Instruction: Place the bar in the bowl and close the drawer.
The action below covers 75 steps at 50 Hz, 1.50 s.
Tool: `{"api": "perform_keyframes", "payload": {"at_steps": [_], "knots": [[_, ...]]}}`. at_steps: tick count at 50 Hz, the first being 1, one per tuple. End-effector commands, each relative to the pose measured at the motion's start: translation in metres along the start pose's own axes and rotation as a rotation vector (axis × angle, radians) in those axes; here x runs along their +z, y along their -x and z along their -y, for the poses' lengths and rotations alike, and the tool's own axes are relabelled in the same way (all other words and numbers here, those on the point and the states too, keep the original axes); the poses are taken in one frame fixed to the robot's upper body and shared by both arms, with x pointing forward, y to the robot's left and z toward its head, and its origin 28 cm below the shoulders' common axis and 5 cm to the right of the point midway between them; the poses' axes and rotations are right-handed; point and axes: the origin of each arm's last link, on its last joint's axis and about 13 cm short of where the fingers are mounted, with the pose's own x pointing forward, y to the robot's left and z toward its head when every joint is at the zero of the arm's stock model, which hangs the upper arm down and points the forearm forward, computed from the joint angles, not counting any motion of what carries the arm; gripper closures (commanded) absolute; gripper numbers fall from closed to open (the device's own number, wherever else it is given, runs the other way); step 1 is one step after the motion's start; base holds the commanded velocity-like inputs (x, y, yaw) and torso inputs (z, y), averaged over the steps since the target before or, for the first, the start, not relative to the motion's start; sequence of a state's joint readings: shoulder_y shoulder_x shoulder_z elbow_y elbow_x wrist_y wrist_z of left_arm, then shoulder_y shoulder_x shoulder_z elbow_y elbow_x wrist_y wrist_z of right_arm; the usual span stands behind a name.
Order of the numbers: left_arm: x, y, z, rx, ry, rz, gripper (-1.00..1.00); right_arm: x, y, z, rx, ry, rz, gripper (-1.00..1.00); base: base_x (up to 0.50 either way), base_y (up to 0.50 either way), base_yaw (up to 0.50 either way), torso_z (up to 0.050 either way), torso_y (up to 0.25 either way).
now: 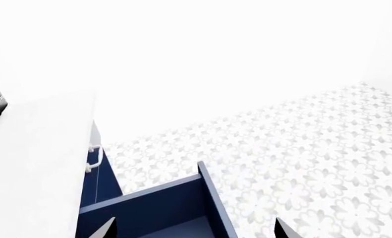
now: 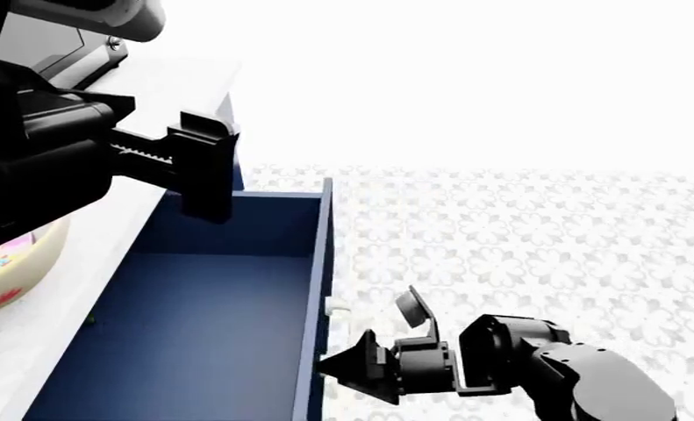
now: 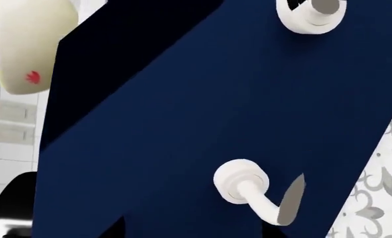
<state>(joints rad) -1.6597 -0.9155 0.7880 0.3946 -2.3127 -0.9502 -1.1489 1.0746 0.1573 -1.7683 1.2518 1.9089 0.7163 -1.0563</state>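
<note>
The navy drawer point(image 2: 195, 333) stands pulled out, and its blue floor is bare. On the white counter to its left sits the cream bowl point(image 2: 25, 272) with a red mark on its side. A pink and yellow bar point(image 2: 3, 253) lies inside it, partly hidden by my left arm. My left gripper point(image 2: 206, 189) hangs open over the drawer's back left corner point(image 1: 205, 198), with nothing between its fingertips point(image 1: 108, 229). My right gripper point(image 2: 364, 342) is open at the drawer's front face point(image 3: 202, 114). Its black fingertip point(image 3: 292, 198) is beside the white handle point(image 3: 245, 186). The bowl point(image 3: 30, 44) shows above the drawer front.
Navy cabinet fronts with white handles point(image 1: 93, 158) run under the counter point(image 1: 37, 163) beside the drawer. Flower-patterned floor tiles point(image 2: 534, 254) lie to the right of the drawer. White wall tiles point(image 3: 4, 124) show behind the bowl.
</note>
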Motion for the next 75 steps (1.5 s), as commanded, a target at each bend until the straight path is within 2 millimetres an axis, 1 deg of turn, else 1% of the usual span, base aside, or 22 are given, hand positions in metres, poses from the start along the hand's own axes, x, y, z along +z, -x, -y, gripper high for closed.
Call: {"api": "perform_keyframes", "payload": {"at_steps": [1, 16, 29, 36, 46, 54, 60, 64, 71, 75], "knots": [[-0.002, -0.002, -0.002, 0.002, 0.001, -0.006, -1.00, 0.000, -0.035, -0.013, 0.047, -0.020, -0.073, -1.00, 0.00, 0.00, 0.00, 0.000, 0.000], [-0.004, -0.004, -0.006, 0.006, 0.011, -0.010, -1.00, 0.004, -0.059, -0.030, 0.048, 0.024, -0.120, -1.00, 0.00, 0.00, 0.00, 0.000, 0.001], [-0.006, -0.005, -0.008, 0.009, 0.016, -0.012, -1.00, 0.007, -0.072, -0.041, 0.031, 0.022, -0.073, -1.00, 0.00, 0.00, 0.00, 0.000, 0.000], [-0.006, -0.005, -0.010, 0.013, 0.021, -0.012, -1.00, 0.009, -0.080, -0.052, 0.025, 0.006, -0.049, -1.00, 0.00, 0.00, 0.00, 0.000, 0.000], [-0.003, -0.002, -0.010, 0.015, 0.020, -0.003, -1.00, 0.008, -0.091, -0.062, 0.009, 0.022, -0.045, -1.00, 0.00, 0.00, 0.00, 0.000, 0.001], [-0.003, -0.003, -0.011, 0.018, 0.022, -0.002, -1.00, 0.002, -0.098, -0.062, -0.021, 0.042, -0.075, -1.00, 0.00, 0.00, 0.00, 0.002, 0.000], [-0.004, -0.004, -0.012, 0.019, 0.024, -0.005, -1.00, 0.001, -0.099, -0.062, -0.026, 0.070, -0.093, -1.00, 0.00, 0.00, 0.00, 0.000, 0.002], [-0.005, -0.004, -0.012, 0.019, 0.023, -0.007, -1.00, 0.006, -0.095, -0.064, -0.018, 0.080, -0.088, -1.00, 0.00, 0.00, 0.00, 0.000, 0.000], [-0.004, -0.004, -0.012, 0.018, 0.024, -0.008, -1.00, 0.020, -0.079, -0.059, 0.006, 0.081, -0.050, -1.00, 0.00, 0.00, 0.00, 0.000, 0.000], [-0.004, -0.004, -0.011, 0.018, 0.023, -0.007, -1.00, 0.028, -0.069, -0.056, 0.007, 0.113, -0.033, -1.00, 0.00, 0.00, 0.00, 0.000, 0.000]]}}
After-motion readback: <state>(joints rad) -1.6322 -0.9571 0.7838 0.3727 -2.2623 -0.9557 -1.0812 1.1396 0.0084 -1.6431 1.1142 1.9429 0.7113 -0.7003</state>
